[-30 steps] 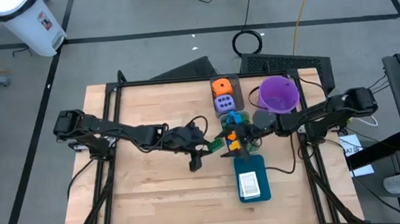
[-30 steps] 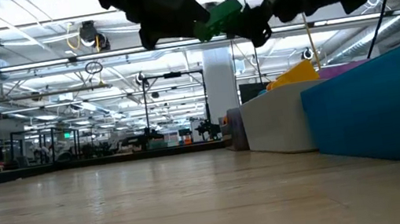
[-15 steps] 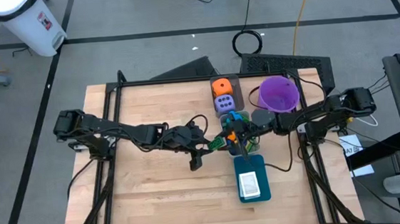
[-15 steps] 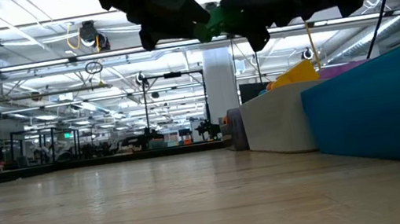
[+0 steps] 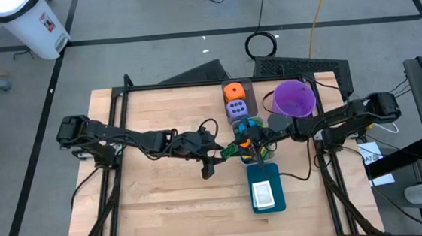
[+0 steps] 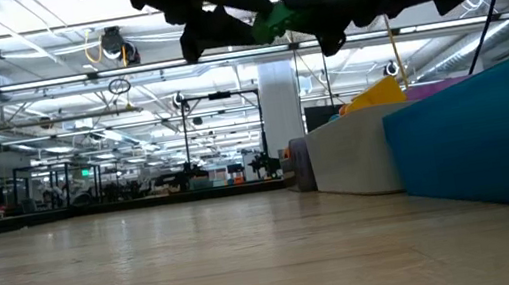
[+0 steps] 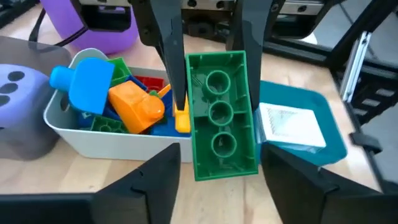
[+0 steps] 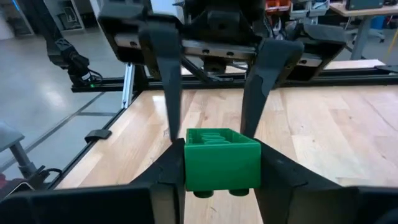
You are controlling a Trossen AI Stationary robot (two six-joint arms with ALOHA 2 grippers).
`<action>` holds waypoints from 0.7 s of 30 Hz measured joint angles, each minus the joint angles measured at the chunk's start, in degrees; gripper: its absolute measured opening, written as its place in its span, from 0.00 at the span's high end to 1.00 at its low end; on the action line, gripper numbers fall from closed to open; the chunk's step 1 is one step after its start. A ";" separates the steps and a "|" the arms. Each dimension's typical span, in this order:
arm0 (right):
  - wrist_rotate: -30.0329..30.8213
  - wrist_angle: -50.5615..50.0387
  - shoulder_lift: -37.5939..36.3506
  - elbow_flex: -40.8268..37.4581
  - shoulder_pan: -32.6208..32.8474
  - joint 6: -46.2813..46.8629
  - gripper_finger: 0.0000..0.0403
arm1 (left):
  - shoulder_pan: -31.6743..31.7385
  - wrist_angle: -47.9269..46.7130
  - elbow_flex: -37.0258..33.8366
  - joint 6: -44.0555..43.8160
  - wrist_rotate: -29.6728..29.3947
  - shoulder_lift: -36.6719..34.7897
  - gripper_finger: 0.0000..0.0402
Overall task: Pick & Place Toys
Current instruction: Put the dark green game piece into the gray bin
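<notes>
A green block (image 7: 221, 115) hangs in the air between my two grippers, beside a white bin (image 7: 93, 140) of mixed toys. Its hollow side faces up and its studs face down. My right gripper (image 8: 222, 168) comes from the table's right and is shut on the block. My left gripper (image 7: 221, 158) comes from the table's left and is open. Its fingers stand on either side of the block's other end without touching it. In the high view the block (image 5: 230, 152) shows over the table's middle. In the low view the block (image 6: 272, 22) is well above the tabletop. My right gripper pinches the green block's two long sides (image 8: 194, 163) between its two fingers, at the end nearer to it. The fingers (image 7: 169, 68) come level from the table's right and lie along the block. The block sits level, studs down, lifted clear of the table.
An orange die (image 5: 233, 92) and a lavender die (image 5: 237, 110) sit past the bin's far end, and a purple bucket (image 5: 294, 99) stands at the far right. A teal tray (image 5: 267, 180) holding a white card (image 5: 262, 195) lies nearer the front. The table's left half is bare wood.
My right gripper has shut on the green block's end. My left gripper's fingers have spread apart and let go of it. Both arms and the block have stayed where they were.
</notes>
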 joint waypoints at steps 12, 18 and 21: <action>6.74 -24.40 -14.48 -0.02 0.44 -0.47 0.73 | 2.65 -8.02 0.00 -0.12 1.65 -9.26 0.22; 15.17 -46.51 -25.67 0.00 2.19 2.64 0.71 | 2.45 -11.02 -0.11 -0.13 1.62 -10.26 0.20; 19.46 -55.72 -28.65 0.00 3.01 7.64 0.72 | 2.23 -11.34 0.02 0.00 1.69 -9.55 0.20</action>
